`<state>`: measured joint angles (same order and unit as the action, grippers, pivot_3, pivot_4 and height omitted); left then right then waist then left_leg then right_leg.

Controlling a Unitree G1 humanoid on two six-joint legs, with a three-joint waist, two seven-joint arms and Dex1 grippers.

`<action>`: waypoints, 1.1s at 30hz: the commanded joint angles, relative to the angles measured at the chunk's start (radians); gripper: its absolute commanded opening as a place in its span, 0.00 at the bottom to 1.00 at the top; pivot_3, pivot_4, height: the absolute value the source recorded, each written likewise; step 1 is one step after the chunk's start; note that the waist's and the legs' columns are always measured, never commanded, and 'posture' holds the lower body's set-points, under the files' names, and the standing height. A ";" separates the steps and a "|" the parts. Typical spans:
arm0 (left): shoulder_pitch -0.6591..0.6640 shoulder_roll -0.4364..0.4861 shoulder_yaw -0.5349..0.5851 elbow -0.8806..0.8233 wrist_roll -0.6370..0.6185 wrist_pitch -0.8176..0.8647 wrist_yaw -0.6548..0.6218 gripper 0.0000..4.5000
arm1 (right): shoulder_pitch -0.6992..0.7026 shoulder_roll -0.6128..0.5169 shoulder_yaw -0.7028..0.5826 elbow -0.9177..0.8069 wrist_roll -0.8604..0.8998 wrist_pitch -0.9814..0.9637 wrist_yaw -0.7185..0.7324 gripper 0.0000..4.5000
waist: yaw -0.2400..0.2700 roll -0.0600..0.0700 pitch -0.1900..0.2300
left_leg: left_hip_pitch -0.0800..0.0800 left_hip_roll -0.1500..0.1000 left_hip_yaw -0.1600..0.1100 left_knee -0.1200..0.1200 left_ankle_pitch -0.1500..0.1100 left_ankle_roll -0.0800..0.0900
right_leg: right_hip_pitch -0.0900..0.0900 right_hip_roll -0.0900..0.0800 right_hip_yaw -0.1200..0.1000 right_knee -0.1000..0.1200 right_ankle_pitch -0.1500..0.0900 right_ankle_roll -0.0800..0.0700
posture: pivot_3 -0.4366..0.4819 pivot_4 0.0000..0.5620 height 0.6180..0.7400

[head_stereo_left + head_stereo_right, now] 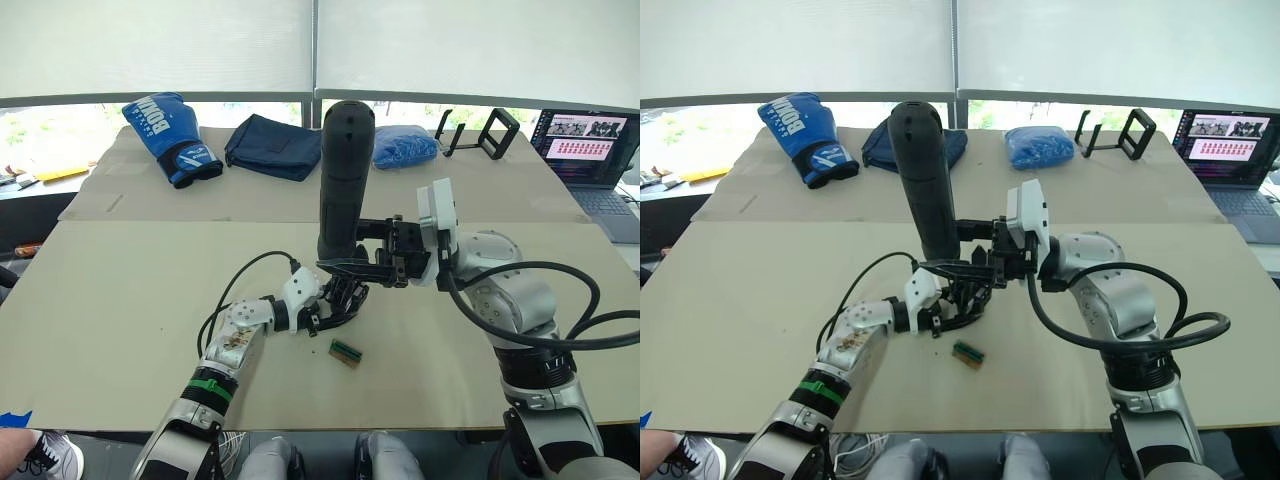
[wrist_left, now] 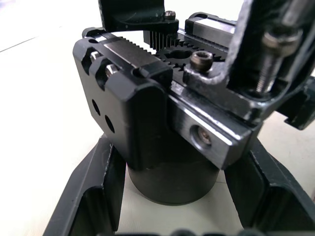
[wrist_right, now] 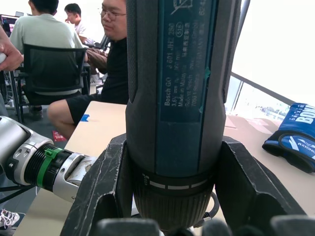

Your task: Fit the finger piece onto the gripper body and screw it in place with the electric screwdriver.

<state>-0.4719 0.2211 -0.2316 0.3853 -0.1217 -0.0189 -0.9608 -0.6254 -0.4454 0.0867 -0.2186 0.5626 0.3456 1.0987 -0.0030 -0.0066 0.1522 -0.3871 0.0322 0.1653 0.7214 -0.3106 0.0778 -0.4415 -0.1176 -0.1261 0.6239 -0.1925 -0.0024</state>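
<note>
Gripping the electric screwdriver (image 1: 345, 175) upright, the right claw (image 1: 372, 255) holds its bit directly above the gripper body (image 2: 162, 142), which the left claw (image 1: 335, 303) clamps on the surface (image 1: 120, 290).

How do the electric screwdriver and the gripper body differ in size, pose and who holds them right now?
The electric screwdriver is a long thick cylinder standing upright; the gripper body is short and stubby, resting low on the table. The right gripper clamps the screwdriver near its lower end; the left gripper holds the body by its round base. The screwdriver carries a printed blue label; the body shows bare metal and gear teeth. Both are mostly black.
</note>
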 commanded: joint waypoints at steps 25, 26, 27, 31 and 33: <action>0.023 -0.003 -0.021 0.012 0.007 0.016 -0.009 0.51 | -0.005 0.007 -0.020 -0.044 0.002 -0.039 -0.019 0.42 | 0.000 0.000 0.000 | 0.000 0.000 0.000 0.000 0.000 0.000 | 0.000 0.000 0.000 0.000 0.000 0.000 | 0.48 0.27 1.00; 0.023 -0.002 -0.021 0.011 0.007 0.016 -0.009 0.51 | -0.004 0.007 -0.020 -0.046 0.003 -0.038 -0.019 0.42 | 0.000 0.000 0.000 | 0.000 0.000 0.000 0.000 0.000 0.000 | 0.000 0.000 0.000 0.000 0.000 0.000 | 0.48 0.27 1.00; 0.024 -0.002 -0.021 0.010 0.007 0.017 -0.008 0.51 | -0.004 0.007 -0.020 -0.047 0.004 -0.037 -0.019 0.42 | 0.000 0.000 0.000 | 0.000 0.000 0.000 0.000 0.000 0.000 | 0.000 0.000 0.000 0.000 0.000 0.000 | 0.48 0.27 1.00; 0.023 -0.003 -0.021 0.010 0.007 0.018 -0.008 0.51 | -0.005 0.006 -0.022 -0.050 0.009 -0.035 -0.017 0.42 | 0.000 0.000 0.000 | 0.000 0.000 0.000 0.000 0.000 0.000 | 0.000 0.000 0.000 0.000 0.000 0.000 | 0.48 0.27 1.00; 0.023 -0.003 -0.021 0.011 0.007 0.019 -0.009 0.51 | -0.011 0.004 -0.025 -0.047 0.010 -0.034 -0.016 0.42 | 0.000 0.000 0.000 | 0.000 0.000 0.000 0.000 0.000 0.000 | 0.000 0.000 0.000 0.000 0.000 0.000 | 0.48 0.27 1.00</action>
<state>-0.4708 0.2206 -0.2312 0.3847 -0.1217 -0.0180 -0.9598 -0.6210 -0.4424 0.0866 -0.2193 0.5530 0.3387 1.0853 -0.0029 -0.0065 0.1522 -0.3869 0.0322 0.1654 0.7213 -0.3106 0.0778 -0.4414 -0.1176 -0.1260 0.6239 -0.1925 -0.0024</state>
